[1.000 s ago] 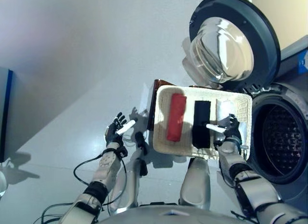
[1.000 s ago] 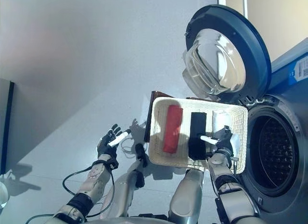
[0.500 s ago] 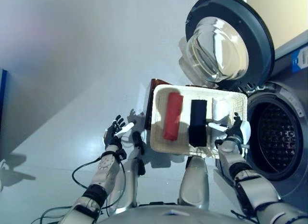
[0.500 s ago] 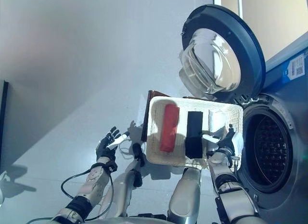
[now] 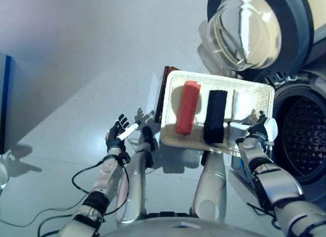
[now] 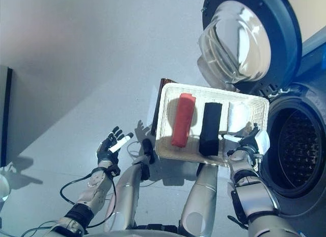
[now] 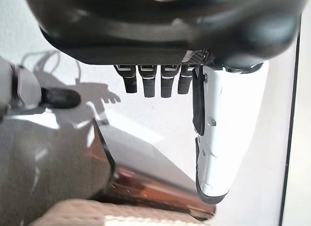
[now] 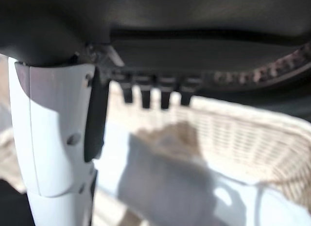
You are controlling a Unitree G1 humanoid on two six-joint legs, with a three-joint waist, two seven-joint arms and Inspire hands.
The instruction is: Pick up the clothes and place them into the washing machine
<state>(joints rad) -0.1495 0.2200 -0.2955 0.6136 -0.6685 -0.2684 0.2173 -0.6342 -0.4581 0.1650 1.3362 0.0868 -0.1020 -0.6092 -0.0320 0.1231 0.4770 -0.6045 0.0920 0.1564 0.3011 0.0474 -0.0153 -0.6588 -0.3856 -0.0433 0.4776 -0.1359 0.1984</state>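
Right hand [image 5: 259, 128] spread, held over white rolled cloth [image 5: 242, 104] in white woven basket [image 5: 170, 102]; nothing gripped. Left hand [image 5: 118, 134] spread, idle. Risk judged: basket rim snagged, neighbouring black roll [image 5: 215, 116] dragged, cloth dropped short of open washer drum [image 5: 305, 140].

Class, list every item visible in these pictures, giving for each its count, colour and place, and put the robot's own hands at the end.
Basket: one, cream wicker, on a brown stand beside the washer opening.
Red cloth: one, rolled, at the basket's left.
Black cloth: one, folded, in the basket's middle.
White cloth: one, at the basket's right end.
Brown stand: one, dark brown, showing at the basket's left edge.
Washing machine: one, dark grey, at right, drum empty.
Washer door: one, glass with dark rim, swung open above the basket.
Left hand: open, over the floor left of the basket.
Right hand: open, over the basket's right end by the white cloth.
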